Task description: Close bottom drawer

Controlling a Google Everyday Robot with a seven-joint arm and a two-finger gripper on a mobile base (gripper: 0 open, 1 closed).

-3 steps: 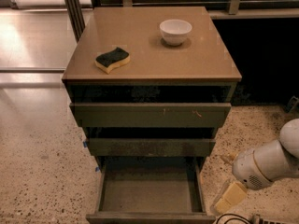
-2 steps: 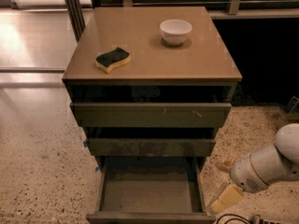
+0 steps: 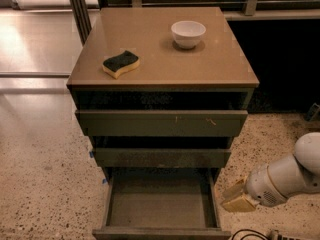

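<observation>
The bottom drawer [image 3: 161,204] of the cabinet stands pulled far out, showing an empty shallow rectangular tray; its front edge lies at the lower edge of the view. My gripper [image 3: 235,197] is low at the right, just beside the drawer's right wall, its tan fingers pointing left toward the drawer. The white arm [image 3: 287,176] comes in from the right edge. The two drawers above, the widest [image 3: 161,123] and the mid-width one [image 3: 161,157], stand slightly out.
On the tan cabinet top [image 3: 210,64] lie a yellow-and-dark sponge [image 3: 120,63] and a white bowl [image 3: 188,33]. Speckled floor surrounds the cabinet. A dark cable [image 3: 250,234] lies on the floor below the gripper. Railing runs behind.
My gripper and arm have shifted slightly downward and toward the drawer's right side. The drawer has not moved.
</observation>
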